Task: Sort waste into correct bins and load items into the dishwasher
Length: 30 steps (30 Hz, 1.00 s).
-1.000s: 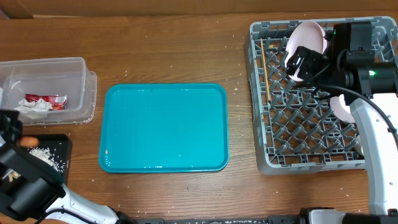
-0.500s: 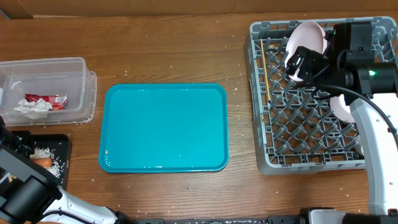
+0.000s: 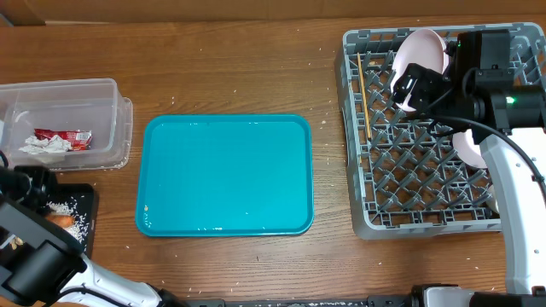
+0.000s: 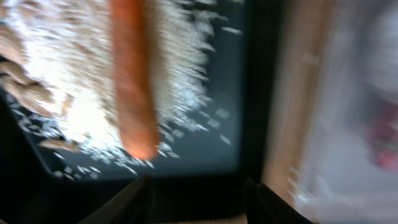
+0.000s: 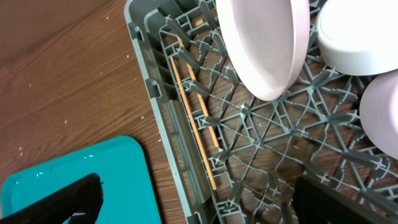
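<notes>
The orange carrot stick [image 4: 134, 81] lies on rice and food scraps [image 4: 68, 87] in the black tray [image 4: 239, 118], also seen from overhead [image 3: 85, 203]. My left gripper [image 4: 199, 202] is open and empty just above the tray's far edge; overhead it is at the far left [image 3: 36, 189]. The clear tub [image 3: 102, 94] holds the red wrapper [image 3: 64, 138] and the white tissue [image 3: 36, 149]. The grey dish rack [image 3: 363, 162] holds a tilted white bowl [image 5: 264, 43], two more white dishes [image 5: 360, 37] and the chopsticks [image 5: 193, 106]. My right gripper [image 5: 205, 208] is open and empty above the rack's left side.
The teal serving tray [image 3: 226, 175] lies in the middle of the wooden table, between the bins and the rack. The tub stands just behind the black tray. The right arm [image 3: 503, 102] reaches over the rack's right half. Crumbs dot the table.
The carrot stick left my left gripper and now lies on the rice in the black tray. The left gripper has shifted a little above it. The right arm has not moved.
</notes>
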Each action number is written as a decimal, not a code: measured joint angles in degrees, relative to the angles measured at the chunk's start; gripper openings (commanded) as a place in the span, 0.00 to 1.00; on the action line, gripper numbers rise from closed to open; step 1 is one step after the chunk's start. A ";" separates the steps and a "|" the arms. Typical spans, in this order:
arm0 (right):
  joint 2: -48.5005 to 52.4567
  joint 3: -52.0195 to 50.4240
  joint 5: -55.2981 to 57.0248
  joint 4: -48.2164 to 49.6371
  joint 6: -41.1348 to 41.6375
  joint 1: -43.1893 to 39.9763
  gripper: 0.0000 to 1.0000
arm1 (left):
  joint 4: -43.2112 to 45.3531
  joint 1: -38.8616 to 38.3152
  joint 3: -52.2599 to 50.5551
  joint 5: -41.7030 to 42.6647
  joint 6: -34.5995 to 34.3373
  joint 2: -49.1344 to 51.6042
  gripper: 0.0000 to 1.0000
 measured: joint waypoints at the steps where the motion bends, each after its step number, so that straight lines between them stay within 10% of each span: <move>1: 0.00 0.00 0.02 0.04 -0.02 0.00 1.00 | -1.01 -0.94 1.92 0.98 0.20 -0.24 0.49; 11: 0.00 0.00 -0.02 0.02 0.00 0.00 1.00 | -0.87 -11.96 9.11 2.36 1.75 -18.73 0.54; 16: 0.00 0.00 0.02 -0.02 -0.02 0.00 1.00 | 2.56 -24.81 9.22 13.53 18.08 -19.02 0.56; 18: 0.00 0.00 0.00 0.02 -0.02 0.00 1.00 | 3.91 -30.88 9.22 16.11 21.99 -17.90 0.73; 19: 0.00 0.00 0.00 -0.02 0.00 0.00 1.00 | 4.85 -34.10 9.22 16.94 23.41 -17.22 1.00; 30: 0.00 0.00 0.00 0.00 0.00 0.00 1.00 | 11.10 -57.18 9.22 14.08 26.88 -6.08 1.00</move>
